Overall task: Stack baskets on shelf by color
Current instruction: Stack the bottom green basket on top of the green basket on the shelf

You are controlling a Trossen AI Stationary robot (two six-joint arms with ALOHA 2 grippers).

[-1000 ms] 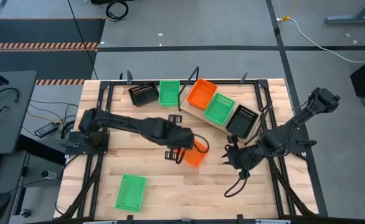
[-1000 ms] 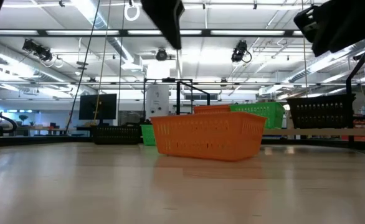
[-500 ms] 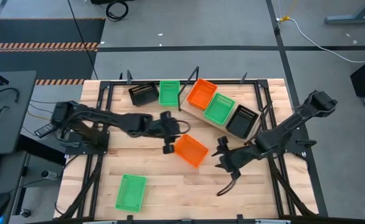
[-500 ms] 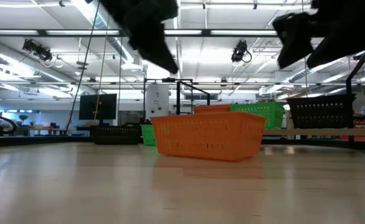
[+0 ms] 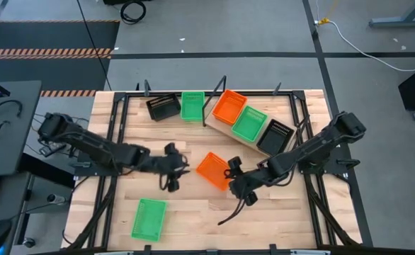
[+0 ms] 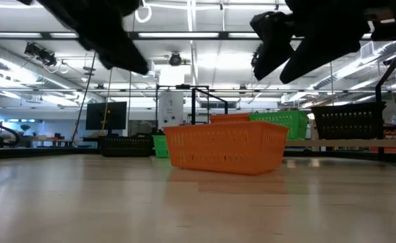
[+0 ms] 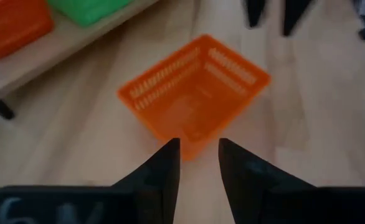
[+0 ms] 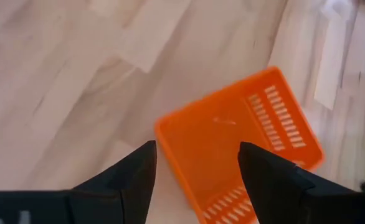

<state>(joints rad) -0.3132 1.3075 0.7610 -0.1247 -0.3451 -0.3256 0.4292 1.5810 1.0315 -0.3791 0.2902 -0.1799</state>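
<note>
One orange basket [image 5: 212,171] sits upright on its bottom in the middle of the table, also seen in the low view [image 6: 225,148]. My left gripper [image 5: 181,168] hovers just to its left, open and holding nothing [image 7: 199,144]. My right gripper [image 5: 230,172] hovers at the basket's right side, its fingers partly open [image 8: 197,149] and clear of the basket. The shelf [image 5: 222,129] lies slanted at the far right and carries an orange basket [image 5: 229,105], a green basket [image 5: 250,122] and a black basket [image 5: 275,134] in a row.
A black basket [image 5: 163,106] and a green basket [image 5: 192,105] stand on the table near its far edge. Another green basket [image 5: 149,218] lies near the front left. A black frame [image 5: 119,106] runs around the tabletop.
My left gripper has drawn back from above the orange basket toward the table's left edge. My right gripper has moved toward the table's left, up to the orange basket's right side. The basket stays where it was.
</note>
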